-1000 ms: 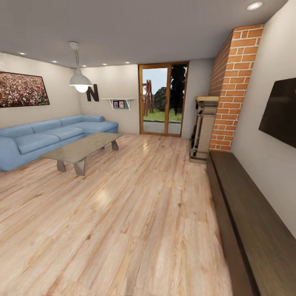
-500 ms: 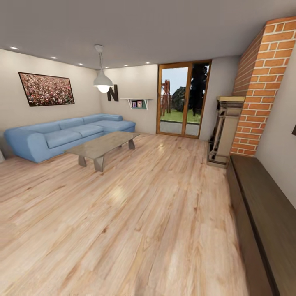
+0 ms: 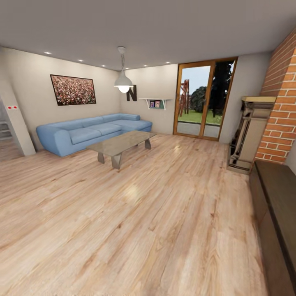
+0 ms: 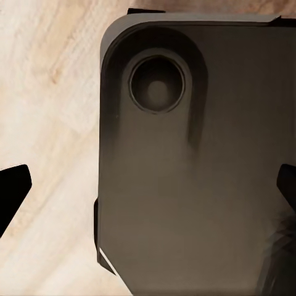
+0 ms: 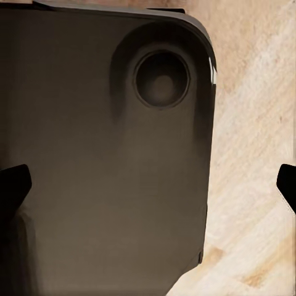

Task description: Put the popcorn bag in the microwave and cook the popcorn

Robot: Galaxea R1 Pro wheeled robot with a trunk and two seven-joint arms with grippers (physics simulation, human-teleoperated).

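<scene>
Nothing done yet by my read: it's facing a living room, blue sofa behind the coffee table, both grippers spread wide and empty.

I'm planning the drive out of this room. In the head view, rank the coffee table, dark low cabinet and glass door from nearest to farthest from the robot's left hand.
The left hand hangs over the robot's own base, so head-view depth serves.
1. Dark low cabinet, along the right wall.
2. Coffee table, left of centre.
3. Glass door, in the far wall.
</scene>
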